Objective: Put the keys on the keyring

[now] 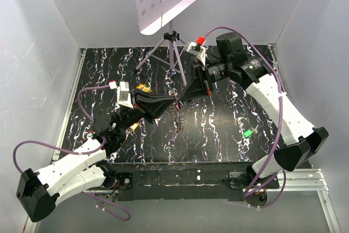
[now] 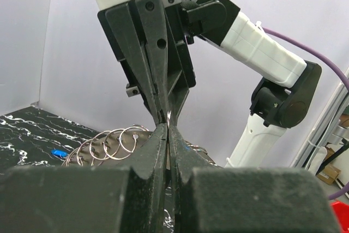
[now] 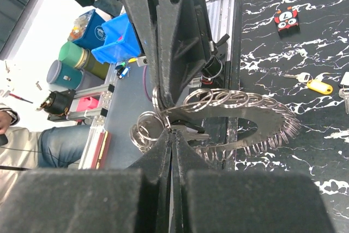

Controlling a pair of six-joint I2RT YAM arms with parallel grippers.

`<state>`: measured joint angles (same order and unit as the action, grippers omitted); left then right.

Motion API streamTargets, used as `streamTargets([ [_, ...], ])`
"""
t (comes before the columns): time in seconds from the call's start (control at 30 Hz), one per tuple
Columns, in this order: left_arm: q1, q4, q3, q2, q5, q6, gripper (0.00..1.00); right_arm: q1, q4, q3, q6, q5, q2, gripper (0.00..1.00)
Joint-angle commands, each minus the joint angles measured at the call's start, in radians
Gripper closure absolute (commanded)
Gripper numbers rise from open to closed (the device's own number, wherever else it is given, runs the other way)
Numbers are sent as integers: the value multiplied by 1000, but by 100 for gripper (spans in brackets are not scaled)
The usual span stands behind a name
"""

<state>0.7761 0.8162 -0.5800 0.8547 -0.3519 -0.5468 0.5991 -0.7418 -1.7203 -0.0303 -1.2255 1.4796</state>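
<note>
**Item: grippers.** The left gripper is fully closed. Its black fingers are pinched on the edge of the keyring. The right gripper is also closed, tip to tip with the left, and nips what looks like one of the small wire loops at the same edge.

**Item: keyring.** This is a flat grey metal ring with a wide hole. Its rim is lined all round with small silver wire loops. It is held in the air above the middle of the table and hangs from the two sets of fingertips.

**Item: keys.**
- A green key lies near and to the right on the table.
- A yellow key lies flat beside a plain silver one.
- A blue key lies on the table beyond the loops.

All are well apart from the keyring.

**Item: surroundings.**
- The tabletop is black and marbled, with white walls to the left, right and far side. The fingertips stand well apart from all three walls.
- The legs of a tripod stand near, on the far side.

**Item: views.**
- The top view shows both arms converging, with the keyring only a faint dangling streak.
- The left wrist view shows the loops edge-on.
- Only the right wrist view shows the ring's flat face and hole, a red-and-black tag, and blue bins beyond the table edge.
</note>
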Motion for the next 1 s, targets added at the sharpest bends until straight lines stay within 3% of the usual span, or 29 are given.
streamTargets([
  [0.0, 0, 58, -1, -32, 37, 4, 100, 19, 27, 21, 3, 24, -18, 99],
  [0.3, 0, 32, 3, -45, 33, 13, 100, 27, 21, 10, 9, 40, -16, 99],
  [0.43, 0, -58, -4, -72, 11, 56, 100, -7, -2, -4, 27, 35, -33, 99],
  [0.5, 0, -168, -23, -94, -5, 105, 100, -50, -30, -12, 76, 34, -50, 88],
  [0.53, 0, -283, -46, -108, -22, 155, 100, -91, -94, -21, 149, 44, -74, 72],
  [0.7, 0, -627, -194, -50, -68, 241, 100, -143, -218, 104, 433, 220, -175, 50],
  [0.97, 0, -785, -343, 203, -71, 131, 100, -333, -61, 413, 435, 271, -315, 43],
])
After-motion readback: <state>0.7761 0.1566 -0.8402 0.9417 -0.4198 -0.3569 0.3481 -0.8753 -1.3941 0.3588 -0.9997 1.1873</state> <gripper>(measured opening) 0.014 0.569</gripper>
